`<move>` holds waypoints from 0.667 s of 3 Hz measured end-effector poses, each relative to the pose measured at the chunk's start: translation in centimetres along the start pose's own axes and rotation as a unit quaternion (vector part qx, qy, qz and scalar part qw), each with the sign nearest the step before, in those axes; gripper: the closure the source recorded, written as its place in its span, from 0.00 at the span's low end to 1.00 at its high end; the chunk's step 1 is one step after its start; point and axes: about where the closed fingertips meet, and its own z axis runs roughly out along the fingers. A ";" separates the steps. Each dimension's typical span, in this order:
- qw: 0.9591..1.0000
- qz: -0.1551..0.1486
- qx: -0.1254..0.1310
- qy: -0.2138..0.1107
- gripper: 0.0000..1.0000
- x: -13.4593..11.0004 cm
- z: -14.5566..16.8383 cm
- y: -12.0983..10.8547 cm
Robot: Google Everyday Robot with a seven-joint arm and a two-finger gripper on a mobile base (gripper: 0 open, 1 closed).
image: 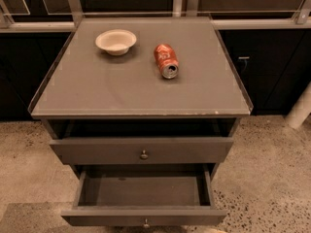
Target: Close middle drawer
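The middle drawer is pulled far out at the bottom of the camera view. Its shallow grey interior is empty and its small round knob sits at the frame's lower edge. Above it, the taller drawer front with the bigger knob stands slightly out from the cabinet, with a dark gap over it. The lowest drawer is out of view. The gripper is not in view.
The grey cabinet top carries a white bowl at the back left and a red soda can lying on its side. Dark cabinets line the back. Speckled floor lies on both sides, and a white post stands at the right.
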 end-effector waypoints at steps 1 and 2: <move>1.000 0.010 0.018 -0.018 1.00 0.0 0.3 -1.7; 0.999 -0.003 0.019 -0.050 1.00 -1.6 2.6 -3.3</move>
